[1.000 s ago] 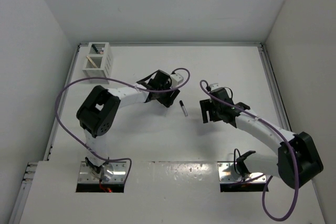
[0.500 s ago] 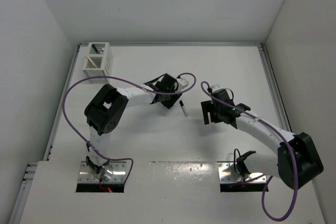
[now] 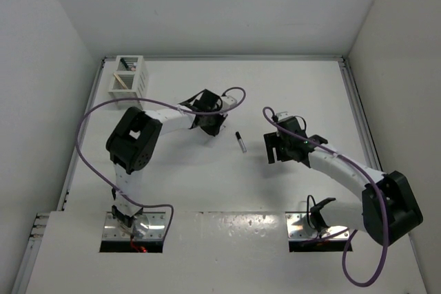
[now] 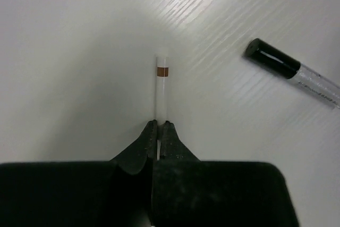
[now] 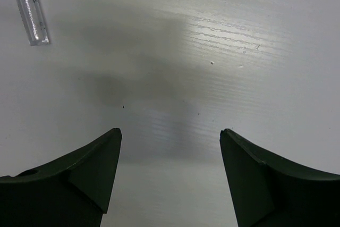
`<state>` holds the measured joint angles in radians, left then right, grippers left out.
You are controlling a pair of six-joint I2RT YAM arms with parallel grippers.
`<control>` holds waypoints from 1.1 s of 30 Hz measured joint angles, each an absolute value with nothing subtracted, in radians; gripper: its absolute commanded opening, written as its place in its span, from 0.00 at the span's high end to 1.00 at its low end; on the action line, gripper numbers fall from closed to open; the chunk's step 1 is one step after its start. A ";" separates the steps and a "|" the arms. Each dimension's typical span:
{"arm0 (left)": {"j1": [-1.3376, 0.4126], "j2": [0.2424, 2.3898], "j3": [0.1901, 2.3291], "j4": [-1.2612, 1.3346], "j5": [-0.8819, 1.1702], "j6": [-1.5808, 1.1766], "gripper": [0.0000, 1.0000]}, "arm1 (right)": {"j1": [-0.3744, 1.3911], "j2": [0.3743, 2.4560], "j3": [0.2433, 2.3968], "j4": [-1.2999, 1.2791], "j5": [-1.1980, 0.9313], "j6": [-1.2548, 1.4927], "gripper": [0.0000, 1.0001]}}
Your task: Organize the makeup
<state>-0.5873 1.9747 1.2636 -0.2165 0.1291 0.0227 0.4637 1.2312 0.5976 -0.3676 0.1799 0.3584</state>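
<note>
The left end effector (image 4: pixel 159 125) pinches a slim white brown-banded stick (image 4: pixel 162 89); lift level toward the white slatted box (image 3: pixel 129 91) at ten o'clock.

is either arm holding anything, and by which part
The left end effector is shut on a slim white stick, pinching it away from its brown band. The right end effector is open and empty.

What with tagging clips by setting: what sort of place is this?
Probably a robot test cell, not a home: a white table boxed in by blank walls, with the left arm and right arm bolted at its near edge.
</note>
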 measured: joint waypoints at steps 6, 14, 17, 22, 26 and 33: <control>-0.404 1.925 1.278 -0.274 0.480 0.026 1.00 | 0.457 1.238 0.614 -0.364 0.167 0.340 0.24; -0.258 1.777 1.425 -0.115 0.838 -0.099 1.00 | 0.447 1.254 0.676 -0.325 0.088 0.301 0.24; -0.236 1.725 1.430 0.017 0.903 -0.199 1.00 | 0.447 1.285 0.731 -0.309 0.053 0.283 0.26; -0.202 1.664 1.424 0.268 0.979 -0.402 1.00 | 0.447 1.324 0.767 -0.260 -0.003 0.268 0.26; -0.133 1.637 1.422 0.456 0.987 -0.564 1.00 | 0.447 1.369 0.788 -0.244 -0.039 0.268 0.26; 0.080 1.610 1.385 0.618 0.892 -0.656 1.00 | 0.448 1.501 0.912 -0.233 -0.083 0.268 0.28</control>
<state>0.0799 1.6104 1.3849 0.6178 0.8921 -0.6563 0.4484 1.5005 0.9123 -0.2325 -0.0826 0.2684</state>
